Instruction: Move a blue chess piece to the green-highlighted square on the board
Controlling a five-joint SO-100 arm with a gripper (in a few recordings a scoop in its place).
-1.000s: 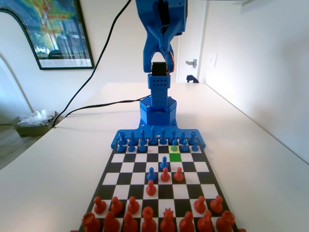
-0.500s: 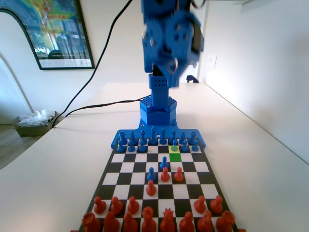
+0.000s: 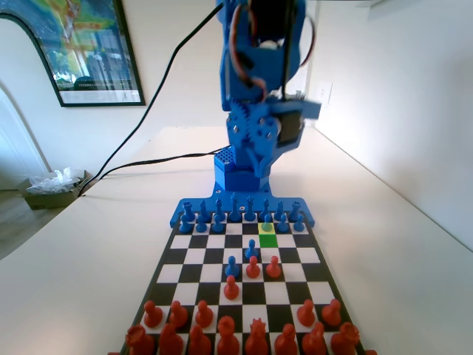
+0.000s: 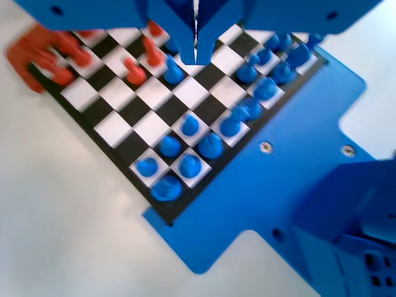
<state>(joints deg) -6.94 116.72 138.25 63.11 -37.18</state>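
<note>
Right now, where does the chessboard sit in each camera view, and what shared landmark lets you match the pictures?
Fixed view: the board lies lower centre, narrowing toward the arm.
Wrist view: the board runs diagonally across the upper left.
Shared landmark: the blue pawn row along its arm-side edge.

Fixed view: blue arm's upper part has swung and dropped over the last 1 s. It was upright at top centre, blurred mid-move 0.5 s ago, and now hangs lower, centre-right of frame. Claw (image 4: 197, 46) jaws almost together, high over the board (image 4: 133, 133).
</note>
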